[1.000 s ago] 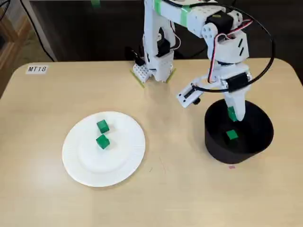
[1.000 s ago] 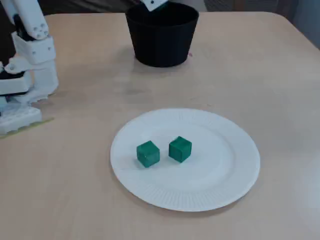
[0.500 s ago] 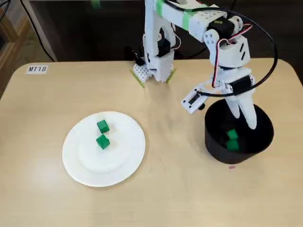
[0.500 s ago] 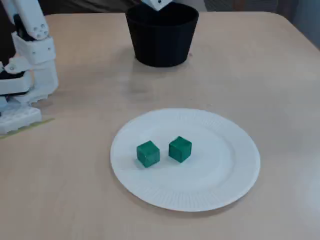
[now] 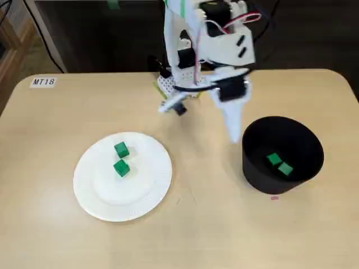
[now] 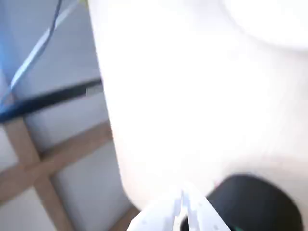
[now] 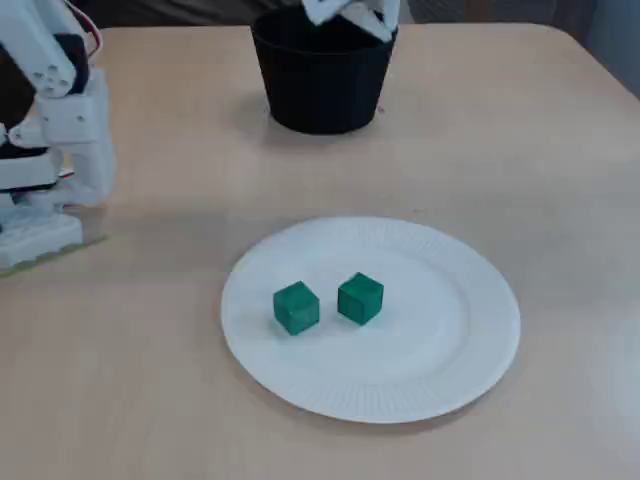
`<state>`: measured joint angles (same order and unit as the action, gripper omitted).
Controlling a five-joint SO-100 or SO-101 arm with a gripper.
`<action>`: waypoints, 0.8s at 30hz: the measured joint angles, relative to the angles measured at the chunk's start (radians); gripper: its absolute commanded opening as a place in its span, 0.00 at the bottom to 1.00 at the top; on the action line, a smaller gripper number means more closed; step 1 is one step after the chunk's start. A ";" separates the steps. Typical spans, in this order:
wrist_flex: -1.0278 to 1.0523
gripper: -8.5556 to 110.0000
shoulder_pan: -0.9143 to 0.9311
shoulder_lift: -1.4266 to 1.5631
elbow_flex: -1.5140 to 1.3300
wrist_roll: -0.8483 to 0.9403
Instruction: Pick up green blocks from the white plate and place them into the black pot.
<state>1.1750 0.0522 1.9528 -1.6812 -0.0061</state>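
Beside the black pot [image 5: 263, 180], the arm [image 5: 224, 47] hangs with its end effector [image 5: 233, 133] pointing down, pressed together, empty.

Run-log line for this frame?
gripper: shut, empty, beside black pot | in pot: two green blocks | on white plate: two green blocks

The table [image 5: 67, 235] is of pale wood with rounded corners, under even, soft light. On its far corner is a small label [image 5: 44, 82], "MT18". Behind it stands a dark panel [image 5: 84, 39]. The wrist view shows blurred wooden bars [image 6: 38, 168].
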 measured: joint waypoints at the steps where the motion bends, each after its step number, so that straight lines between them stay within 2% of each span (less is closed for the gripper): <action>1: 0.026 0.05 0.072 -0.032 0.000 0.018; 4: 0.091 0.05 0.256 -0.146 0.000 0.051; 8: 0.110 0.05 0.400 -0.218 0.000 0.028; 16: 0.092 0.21 0.480 -0.304 0.000 -0.035; 20: 0.086 0.33 0.495 -0.353 0.000 -0.043; 24: 0.086 0.37 0.474 -0.397 0.000 -0.040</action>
<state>1.2609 0.5262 1.5555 -1.6812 -0.0460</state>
